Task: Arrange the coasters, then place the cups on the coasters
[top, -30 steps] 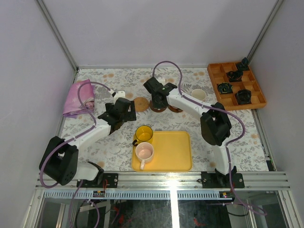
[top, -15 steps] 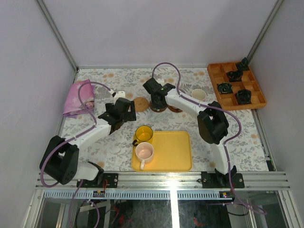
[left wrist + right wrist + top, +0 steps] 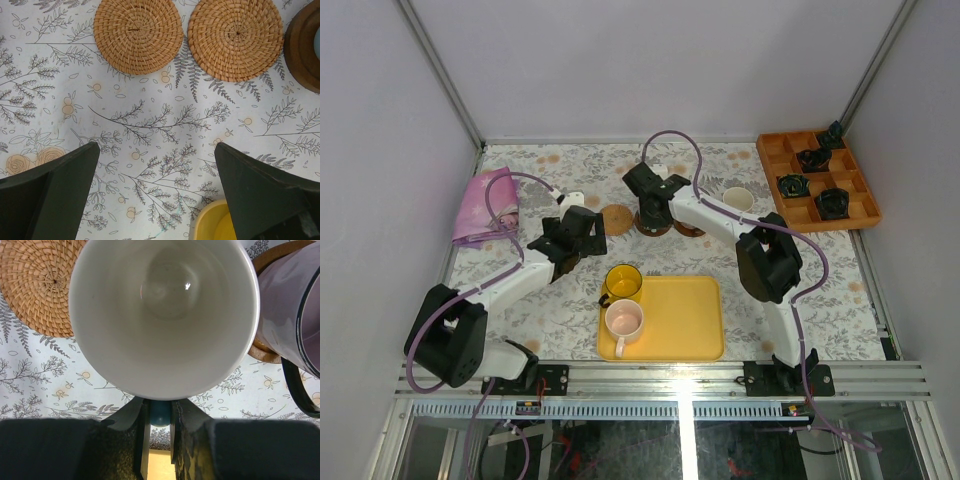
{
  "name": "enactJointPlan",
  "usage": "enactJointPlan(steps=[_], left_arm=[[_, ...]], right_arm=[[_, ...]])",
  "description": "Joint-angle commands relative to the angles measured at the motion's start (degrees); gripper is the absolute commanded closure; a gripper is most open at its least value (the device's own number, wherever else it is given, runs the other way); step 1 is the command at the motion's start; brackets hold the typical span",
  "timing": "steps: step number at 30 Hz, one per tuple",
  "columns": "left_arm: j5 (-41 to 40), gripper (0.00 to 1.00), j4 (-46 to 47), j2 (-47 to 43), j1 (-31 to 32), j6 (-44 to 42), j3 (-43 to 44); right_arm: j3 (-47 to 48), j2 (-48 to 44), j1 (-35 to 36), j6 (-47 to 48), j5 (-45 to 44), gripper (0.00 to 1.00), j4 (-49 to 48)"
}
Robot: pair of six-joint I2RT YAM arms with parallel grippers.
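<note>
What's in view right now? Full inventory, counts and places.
yellow tray: 1, near centre
orange tray: 1, far right
woven coasters: 2, tan, side by side, centre
dark coasters: 2 visible, dark brown, right of those
white cup: 1, blue handle, over left dark coaster
purple-grey cup: 1, on right dark coaster
yellow cup: 1, yellow tray's far-left corner
pink cup: 1, on yellow tray
pale cup: 1, near orange tray
black objects: 4, in orange tray
pink cloth: 1, far left
left gripper: open, empty, near woven coasters
right gripper: shut on white cup's handle
</note>
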State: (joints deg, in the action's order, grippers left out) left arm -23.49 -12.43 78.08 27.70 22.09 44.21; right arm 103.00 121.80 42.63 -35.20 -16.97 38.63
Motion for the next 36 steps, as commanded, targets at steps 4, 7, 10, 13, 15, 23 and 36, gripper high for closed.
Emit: enactJointPlan(steps=[4, 7, 10, 13, 15, 23, 36], left_arm=[[-1.0, 0.01, 2.0, 0.5, -0.3, -1.0, 1.5], [-0.9, 0.01, 2.0, 0.4, -0.3, -0.9, 1.4], [-1.1, 0.01, 2.0, 0.3, -0.3, -0.9, 1.4], [-1.1, 0.01, 2.1, 0.2, -0.3, -0.9, 1.3], [-1.0, 0.01, 2.1, 0.1, -0.3, -0.8, 1.4], [-1.0, 0.01, 2.2, -0.2, -0.3, -0.9, 1.2], [-0.8, 0.01, 2.2, -0.2, -0.3, -0.7, 1.1]], right_arm=[[1.7, -1.9, -0.7, -1.4, -1.0, 0.7, -3.9], [1.1, -2.2, -0.8, -1.5, -0.1, 0.58, -4.3], [0.4, -2.7, -0.8, -1.6, 0.9, 0.53, -4.5], [-0.1, -3.0, -0.8, -1.7, 1.3, 0.53, -4.5], [-0.5, -3.3, -0.7, -1.9, 1.4, 0.53, -4.4], [-2.2, -4.5, -0.8, -2.1, 0.9, 0.54, -4.3], [-4.3, -6.1, -0.8, -2.6, 0.2, 0.58, -5.0]])
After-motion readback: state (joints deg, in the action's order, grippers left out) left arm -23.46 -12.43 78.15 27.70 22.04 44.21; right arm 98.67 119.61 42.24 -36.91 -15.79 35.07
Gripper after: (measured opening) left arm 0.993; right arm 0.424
